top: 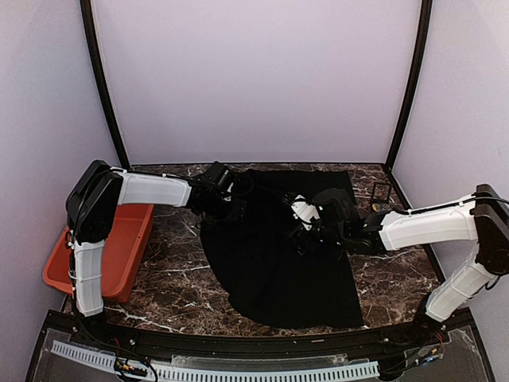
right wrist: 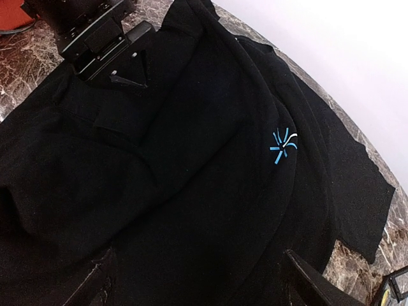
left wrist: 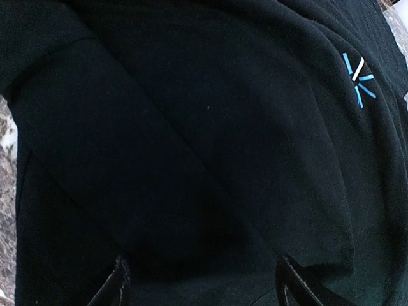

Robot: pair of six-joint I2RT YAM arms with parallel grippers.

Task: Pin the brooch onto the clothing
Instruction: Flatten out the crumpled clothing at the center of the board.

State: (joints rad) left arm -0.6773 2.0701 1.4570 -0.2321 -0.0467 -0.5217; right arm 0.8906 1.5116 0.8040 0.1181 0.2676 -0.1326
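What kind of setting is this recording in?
Probably a lab robot booth: plain pale walls enclose a marble-look table, with a black T-shirt spread on it and an orange bin at one side.

Lab booth: white walls [top: 254,79] enclose a marbled table [top: 171,278].

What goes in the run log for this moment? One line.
left fingers: open, above T-shirt | right fingers: open, above T-shirt | brooch: none seen on cloth

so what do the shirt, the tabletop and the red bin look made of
Shirt: looks like soft knit cotton or similar, matte black, lying in loose folds.
Tabletop: brown marble look with white veins, slight sheen; could be a printed surface.
Bin: smooth orange-red plastic, probably moulded.
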